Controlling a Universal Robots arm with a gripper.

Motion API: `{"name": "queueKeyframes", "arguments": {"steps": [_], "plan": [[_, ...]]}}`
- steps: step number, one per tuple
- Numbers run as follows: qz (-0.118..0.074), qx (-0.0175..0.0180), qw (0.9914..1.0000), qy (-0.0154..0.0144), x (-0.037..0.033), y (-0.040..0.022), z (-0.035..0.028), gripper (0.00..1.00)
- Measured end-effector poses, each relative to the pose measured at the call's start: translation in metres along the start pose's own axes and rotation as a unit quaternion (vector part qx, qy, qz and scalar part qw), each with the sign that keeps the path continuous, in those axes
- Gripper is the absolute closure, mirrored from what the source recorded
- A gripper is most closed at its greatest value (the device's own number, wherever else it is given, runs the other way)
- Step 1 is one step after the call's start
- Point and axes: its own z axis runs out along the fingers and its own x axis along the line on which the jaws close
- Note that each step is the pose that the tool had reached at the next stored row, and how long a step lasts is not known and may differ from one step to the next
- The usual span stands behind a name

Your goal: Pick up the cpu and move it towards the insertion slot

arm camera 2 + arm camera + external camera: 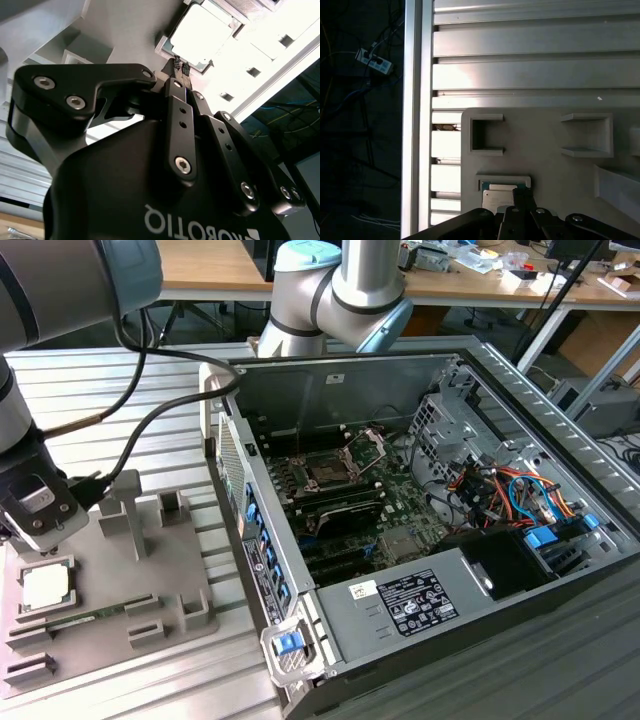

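1. The tool (42,525) hangs at the left edge of the exterior view, just above the grey fixture plate (120,570) that lies on the slatted metal counter (130,400).
2. In the second wrist view the tool (180,66) has its 2 fingertips (176,63) drawn together with barely a sliver between them. Nothing is held between them.
3. The cpu (47,586) lies flat in a square recess of the fixture plate in the lower left of the exterior view, directly under the tool and apart from it.
4. In the second wrist view the cpu (200,35) shows as a bright square beyond the fingertips, which sit over its near edge.
5. In the first wrist view the tool (522,200) overlaps 1 side of the cpu (496,197), which rests in its framed pocket.
6. A thin green memory stick (90,615) lies on the same plate, just below the cpu in the exterior view.
7. The insertion slot (327,471) sits on the motherboard inside the open computer case (330,390), centre of the exterior view, well apart from the cpu.
8. Its hinged metal bracket (368,445) stands raised, on the exterior view's right of the slot.
9. The arm (350,280) rises behind the case at the top centre of the exterior view.
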Motion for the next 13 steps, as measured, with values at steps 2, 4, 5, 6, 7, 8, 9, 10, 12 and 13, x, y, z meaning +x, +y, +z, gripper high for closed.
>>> {"name": "queueKeyframes", "arguments": {"steps": [2,4,5,6,7,8,9,10,12,13], "plan": [[0.0,0.0,1.0,0.0,0.0003,0.0,0.0005,0.89],[0.0,0.0,1.0,0.0,0.0006,0.0,0.0008,0.89],[0.0,0.0,1.0,0.0,0.0007,0.0,0.0011,0.89],[0.0,0.0,1.0,0.0,0.0009,0.0,0.0013,0.89],[0.0,0.0,1.0,0.0,0.001,0.0,0.0015,0.89],[0.0,0.0,1.0,0.0,0.001,0.0,0.0017,0.89],[0.0,0.0,1.0,0.0,0.0011,0.0,0.0018,0.89],[0.0,0.0,1.0,0.0,0.0012,0.0,0.002,0.89],[0.0,0.0,1.0,0.0,0.0014,0.0,0.0022,0.89],[0.0,0.0,1.0,0.0,0.0015,0.0,0.0024,0.89]]}}
